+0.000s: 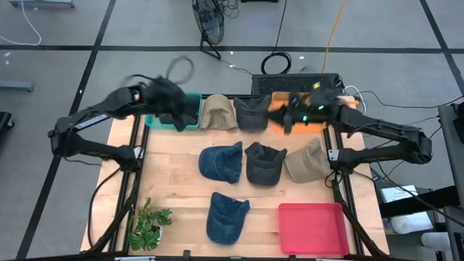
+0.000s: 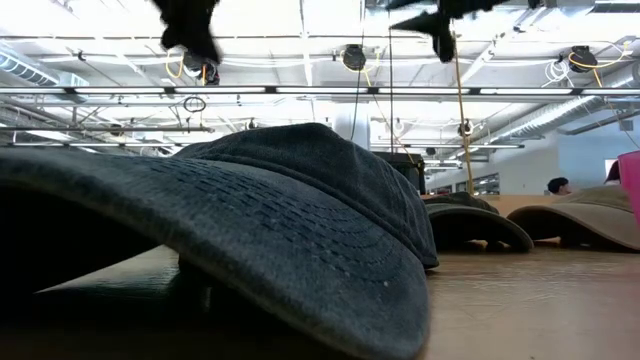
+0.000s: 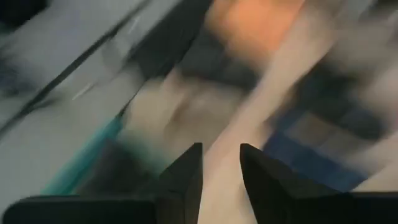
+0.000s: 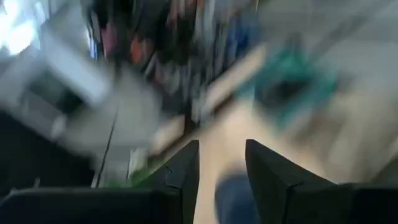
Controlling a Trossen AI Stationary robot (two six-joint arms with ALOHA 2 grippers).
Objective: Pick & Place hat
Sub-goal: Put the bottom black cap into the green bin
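Several hats lie crown up on the wooden table: beige [image 1: 217, 112] and dark [image 1: 278, 106] in the back row, blue [image 1: 221, 161], dark [image 1: 262, 164] and beige [image 1: 308, 161] in the middle, and one blue hat [image 1: 227, 217] in front, which fills the low view [image 2: 250, 220]. My left gripper [image 1: 172, 103] hangs blurred above the teal bin [image 1: 190, 122] and stands open with nothing between its fingers [image 3: 221, 158]. My right gripper [image 1: 291, 116] hovers high over the orange tray, also open and holding nothing [image 4: 222, 155].
A red tray [image 1: 313, 228] sits at the front right and a small green plant [image 1: 148, 225] at the front left. Bare wood shows between the tray and the front blue hat. Cables and a black box [image 1: 297, 81] lie behind the table's far edge.
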